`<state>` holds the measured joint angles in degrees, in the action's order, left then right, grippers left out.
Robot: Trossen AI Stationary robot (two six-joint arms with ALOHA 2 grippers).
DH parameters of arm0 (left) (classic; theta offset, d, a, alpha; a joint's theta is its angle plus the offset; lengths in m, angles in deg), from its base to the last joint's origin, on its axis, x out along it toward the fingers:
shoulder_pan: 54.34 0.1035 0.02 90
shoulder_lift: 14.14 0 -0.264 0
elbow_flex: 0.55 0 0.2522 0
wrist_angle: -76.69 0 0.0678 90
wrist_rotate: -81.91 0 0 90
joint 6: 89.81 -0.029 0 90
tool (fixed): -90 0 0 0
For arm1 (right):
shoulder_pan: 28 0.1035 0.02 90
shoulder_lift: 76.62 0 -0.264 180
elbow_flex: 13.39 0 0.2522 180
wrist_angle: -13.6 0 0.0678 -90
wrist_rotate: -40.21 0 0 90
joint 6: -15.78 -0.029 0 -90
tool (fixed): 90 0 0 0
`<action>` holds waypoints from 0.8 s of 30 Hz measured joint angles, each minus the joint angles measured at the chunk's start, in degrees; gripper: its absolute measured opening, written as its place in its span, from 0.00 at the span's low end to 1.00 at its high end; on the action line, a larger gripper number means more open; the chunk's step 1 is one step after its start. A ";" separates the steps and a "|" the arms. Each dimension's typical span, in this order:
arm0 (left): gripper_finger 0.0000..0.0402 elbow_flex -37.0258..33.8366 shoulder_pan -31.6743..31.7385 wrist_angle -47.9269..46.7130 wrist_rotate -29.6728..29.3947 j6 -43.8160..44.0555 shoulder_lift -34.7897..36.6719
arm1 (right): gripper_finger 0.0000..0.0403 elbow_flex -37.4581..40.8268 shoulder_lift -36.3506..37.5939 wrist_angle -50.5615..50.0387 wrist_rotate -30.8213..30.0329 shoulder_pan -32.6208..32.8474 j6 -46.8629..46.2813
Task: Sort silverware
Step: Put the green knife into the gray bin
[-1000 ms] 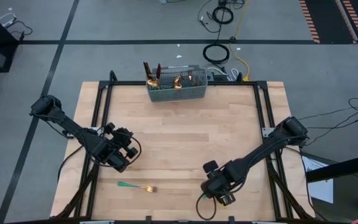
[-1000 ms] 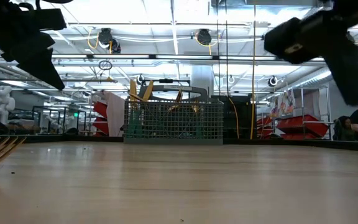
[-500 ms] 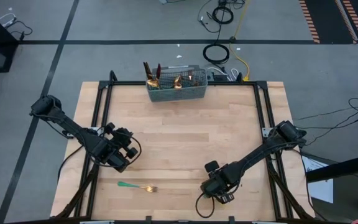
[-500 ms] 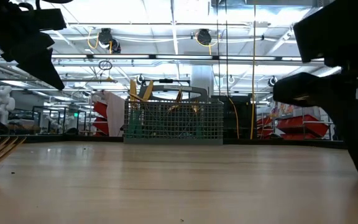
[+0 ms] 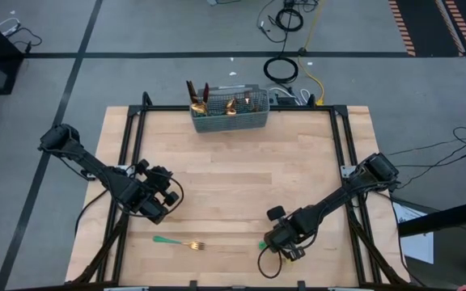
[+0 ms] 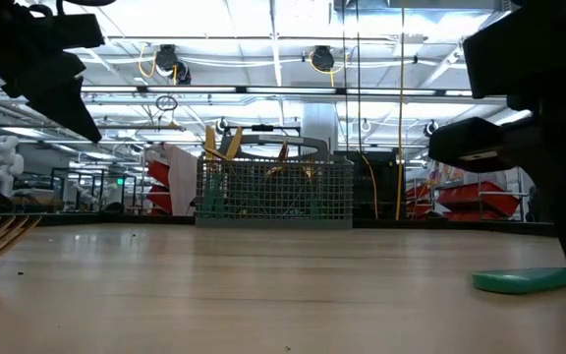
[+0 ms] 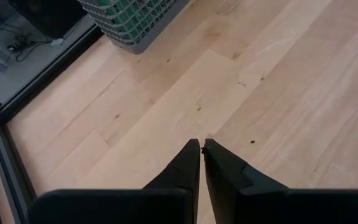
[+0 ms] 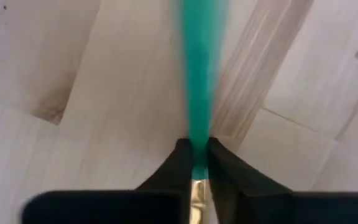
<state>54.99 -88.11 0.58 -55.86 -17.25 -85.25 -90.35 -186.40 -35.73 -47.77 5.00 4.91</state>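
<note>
One piece of silverware with a teal handle (image 8: 197, 81) is in my right gripper (image 8: 196, 163), which is shut on it near the table's front edge, right of the middle (image 5: 281, 241). Its gold head is hidden under the gripper, so I cannot tell which kind of piece it is. A gold fork with a green handle (image 5: 180, 243) lies flat on the table to the front left. My left gripper (image 7: 201, 148) hovers shut behind that fork (image 5: 157, 204), holding nothing. The grey mesh basket (image 5: 229, 111) at the far edge holds several upright pieces. My right gripper pinches the teal handle where it meets the gold neck (image 8: 197, 171), between its two fingertips. The fingers come from above, nearly straight down, and the handle runs straight on away from them. The handle's free end (image 6: 504, 282) lies low at the tabletop, pointing toward the table's left; whether it rests there I cannot tell.
Bare wood spans the table's middle between the basket and both arms. A black metal frame (image 5: 132, 145) runs along the table's sides. Cables (image 5: 281, 69) lie on the floor beyond the far edge.
My right gripper has come down to the tabletop near the front edge. The teal handle, earlier only a tip at the low view's right edge, now reaches out from the gripper toward the table's left.
</note>
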 joint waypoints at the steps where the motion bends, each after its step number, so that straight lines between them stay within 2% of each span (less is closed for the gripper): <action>1: 0.08 0.00 -0.01 -0.14 0.02 0.00 0.00 | 0.04 0.00 0.00 -0.17 0.03 0.00 -0.29; 7: 0.08 0.00 0.01 -0.16 0.00 -0.02 0.00 | 0.01 -0.99 0.00 -2.32 -0.22 -0.44 -0.36; 15: 0.08 0.02 -0.01 -0.04 0.00 -2.65 -0.02 | 0.00 -6.56 -0.76 -8.46 -0.01 -3.66 -0.06; 21: 0.08 0.00 0.00 0.18 0.00 -2.59 -0.02 | 0.00 -8.74 -0.98 -10.17 -6.75 -6.22 -0.33; 24: 0.08 0.00 -0.01 0.19 0.00 -2.58 -0.02 | 0.00 -9.64 -0.96 -11.18 -7.47 -7.55 -0.41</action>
<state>54.99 -88.12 0.76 -55.86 -19.83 -85.28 -99.98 -187.36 -46.92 -55.24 -2.55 4.50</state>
